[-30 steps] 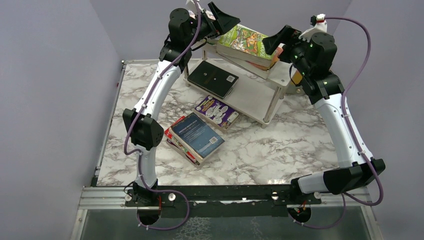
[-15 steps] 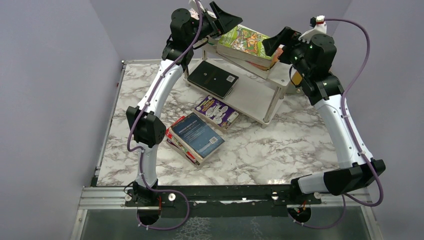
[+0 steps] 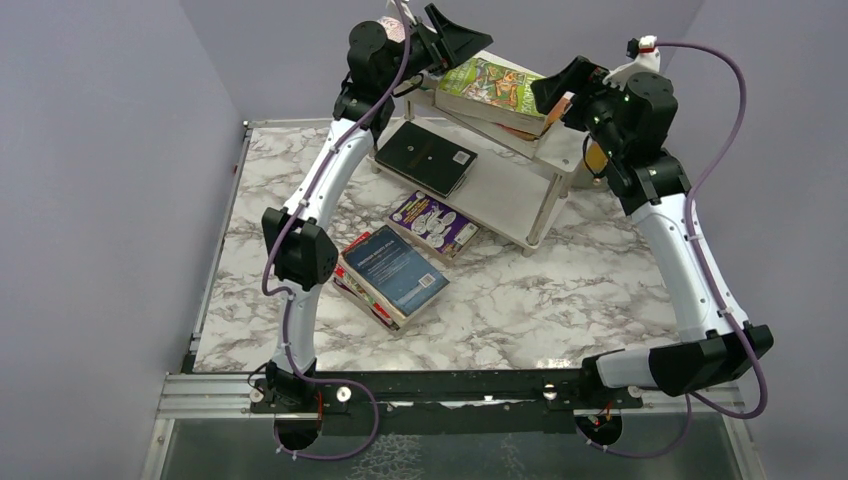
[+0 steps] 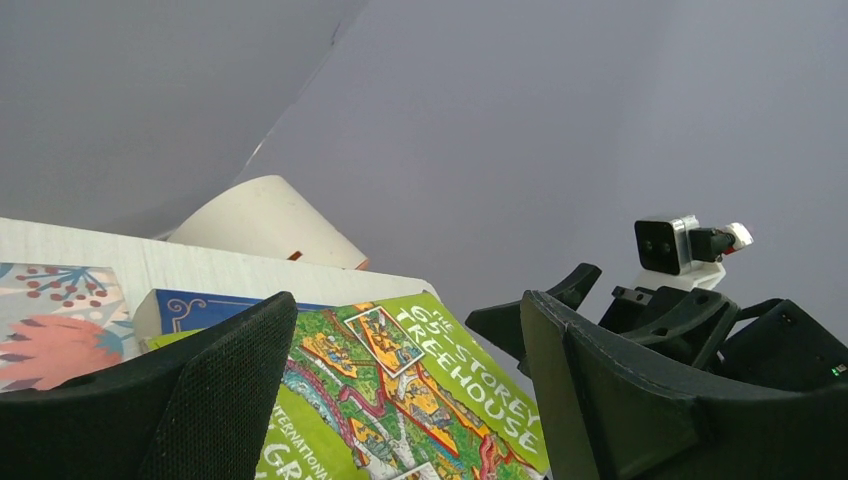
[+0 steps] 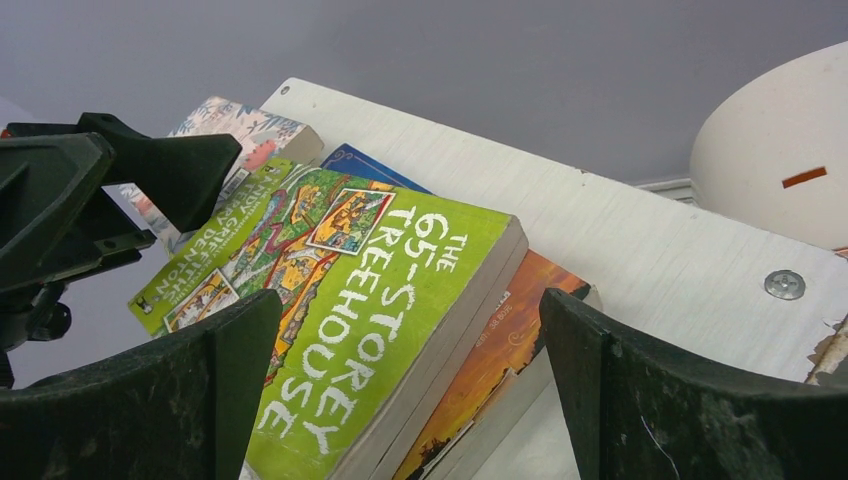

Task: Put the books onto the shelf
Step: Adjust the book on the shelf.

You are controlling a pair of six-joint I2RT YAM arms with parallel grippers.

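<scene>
A green book (image 3: 490, 85) tops a stack on the shelf's upper board (image 5: 640, 240), over an orange book (image 5: 500, 350) and a blue book (image 5: 365, 165), with a pink-patterned book (image 4: 50, 320) beside them. My left gripper (image 3: 458, 45) hovers open at the stack's left end, nothing between its fingers (image 4: 408, 310). Facing it at the stack's right end, my right gripper (image 3: 556, 92) is wide open, just above the green cover (image 5: 408, 310). A black book (image 3: 427, 158) lies on the lower board (image 3: 500, 195). A purple book (image 3: 433, 224) rests at that board's front edge. A blue-topped pile (image 3: 392, 272) lies on the table.
A round beige box (image 5: 780, 150) stands behind the shelf's right end, close to my right wrist. Lilac walls close in behind and beside the shelf. The marble table (image 3: 560, 290) spreads in front of the shelf and beside the blue-topped pile.
Both arms have drifted slightly around the top stack. The jaws stay as wide as before and the books on the table have not moved.
</scene>
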